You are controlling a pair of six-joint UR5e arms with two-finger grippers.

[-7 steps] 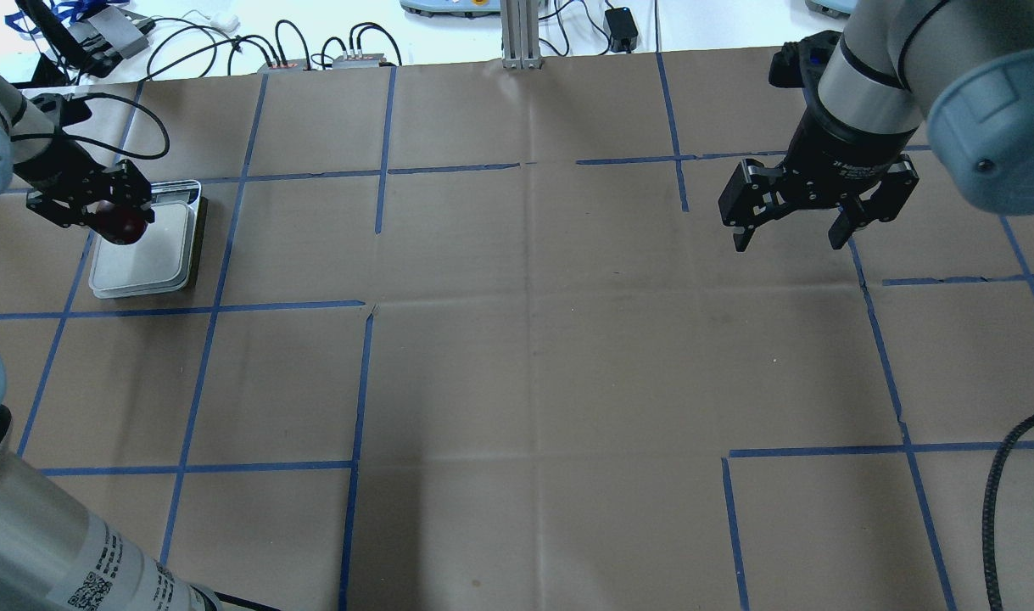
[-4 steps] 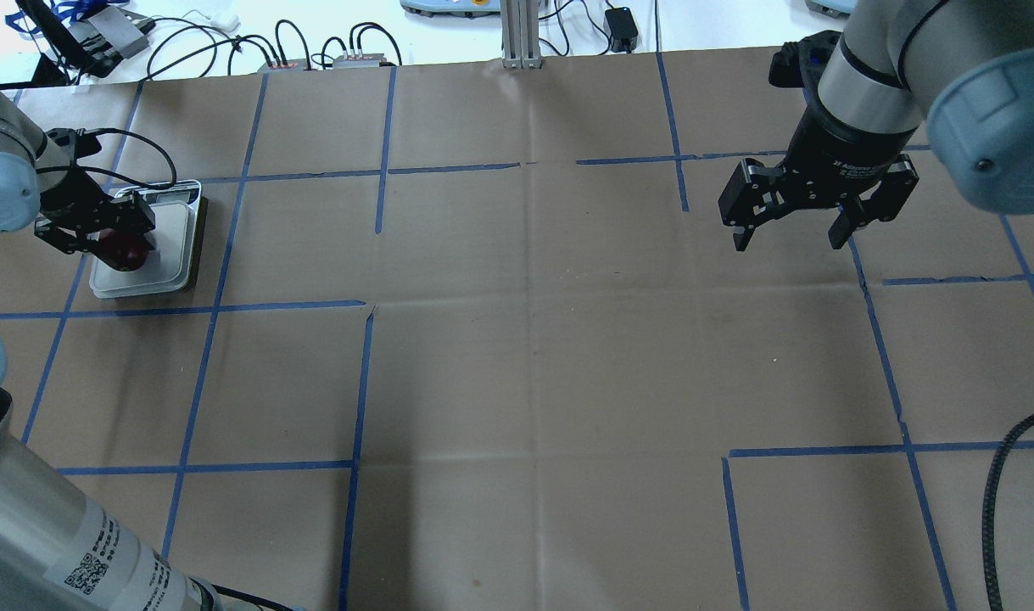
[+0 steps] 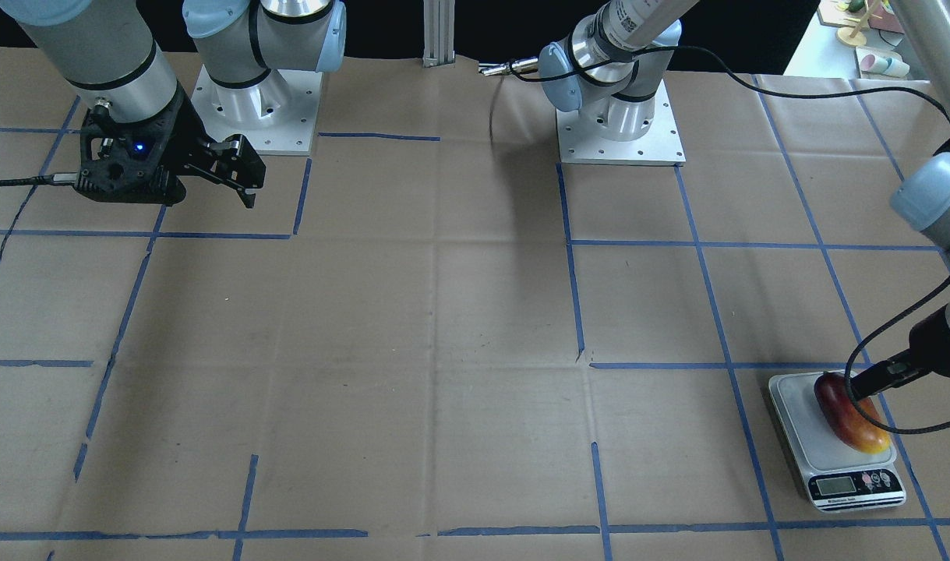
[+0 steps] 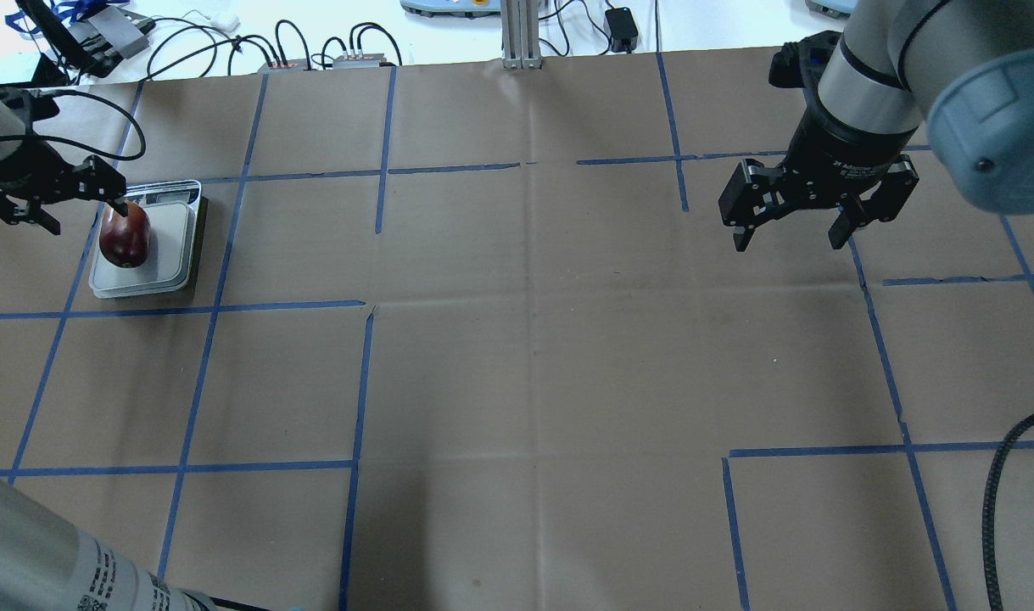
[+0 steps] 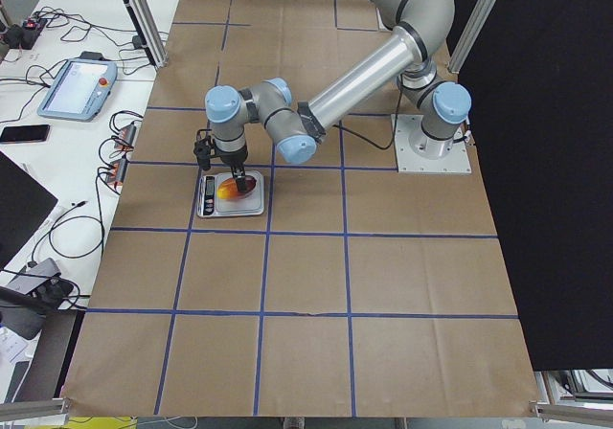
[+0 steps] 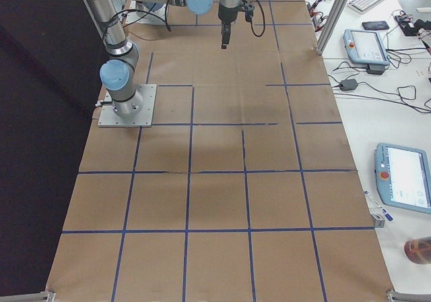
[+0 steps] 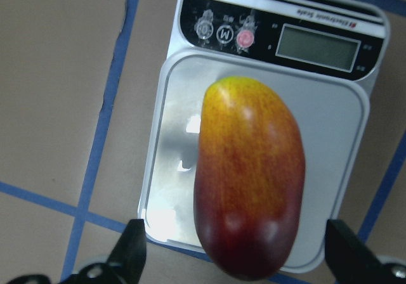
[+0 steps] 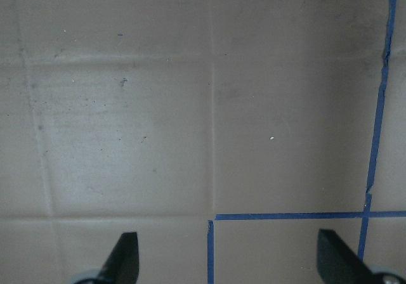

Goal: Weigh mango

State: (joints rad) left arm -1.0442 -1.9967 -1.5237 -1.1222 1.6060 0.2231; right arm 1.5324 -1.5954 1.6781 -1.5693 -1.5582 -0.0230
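Left wrist-mounted view looks straight down on the smooth oval mango (image 7: 250, 176), dark red at the near end and fading to orange-yellow at the far end, which lies lengthwise on the platform of the silver digital kitchen scale (image 7: 336, 138). Its yellow tip points toward the scale's black display panel, and its red end sits at the platform's near edge, possibly a little over it. The scale stands near the left edge of the brown paper-covered desk (image 4: 525, 339).

Judging from this, the main work looks done: the fruit rests on the platform with its weight carried by the scale alone. What appears left is to get the arm clear and take the reading. The display looks blank or too faint to read here, so I cannot say whether a weight is showing.

The left gripper (image 4: 86, 214) hangs just above the red end with its fingers spread wide, one on each side of the fruit, with a clear gap between each and the skin, holding nothing. The right gripper (image 4: 788, 244) hovers well apart over bare desk, fingers likewise spread and empty
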